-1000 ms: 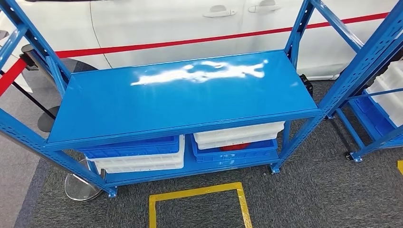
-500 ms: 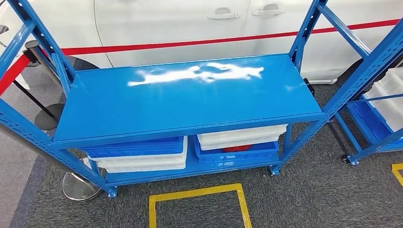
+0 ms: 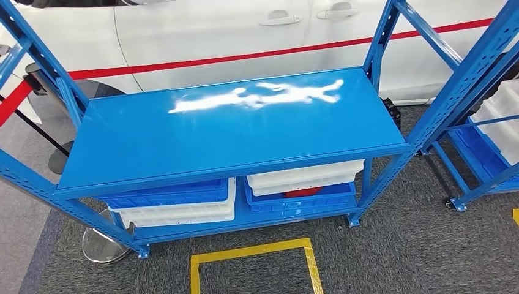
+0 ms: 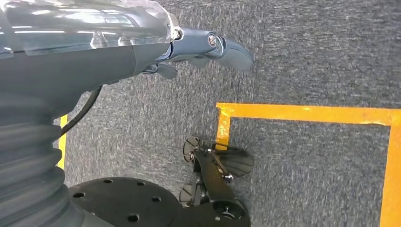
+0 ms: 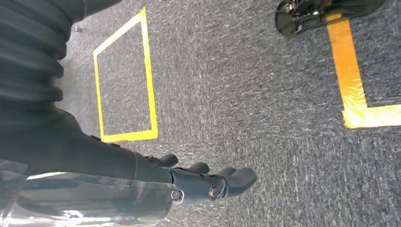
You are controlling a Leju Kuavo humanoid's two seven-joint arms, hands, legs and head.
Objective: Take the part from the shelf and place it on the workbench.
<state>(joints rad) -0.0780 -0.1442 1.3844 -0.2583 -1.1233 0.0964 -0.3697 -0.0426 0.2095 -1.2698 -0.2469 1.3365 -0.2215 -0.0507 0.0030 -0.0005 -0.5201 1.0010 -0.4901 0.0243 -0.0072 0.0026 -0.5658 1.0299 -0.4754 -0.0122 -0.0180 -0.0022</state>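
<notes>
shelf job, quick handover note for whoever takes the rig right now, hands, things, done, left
Left hand: holds nothing, hangs over the grey carpet.
Right hand: holds nothing, fingers apart, hangs over the carpet.
Blue shelf: top board bare. Lower level holds blue and white bins; something red shows in the right stack, too hidden to identify.
Done: nothing.
Left: find the part, grasp it, carry it to the workbench.

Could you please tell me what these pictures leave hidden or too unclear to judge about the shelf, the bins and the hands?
- Bin contents, head view: the upper shelf overhangs the white bins and blue bins.
- Red thing, head view: a sliver between stacked bins; unidentifiable.
- Second rack's bins, head view: cut off by the right edge.
- Left hand, left wrist view: seen edge-on, fingers hide one another.
- Right hand, right wrist view: seen edge-on, palm hidden.
</notes>
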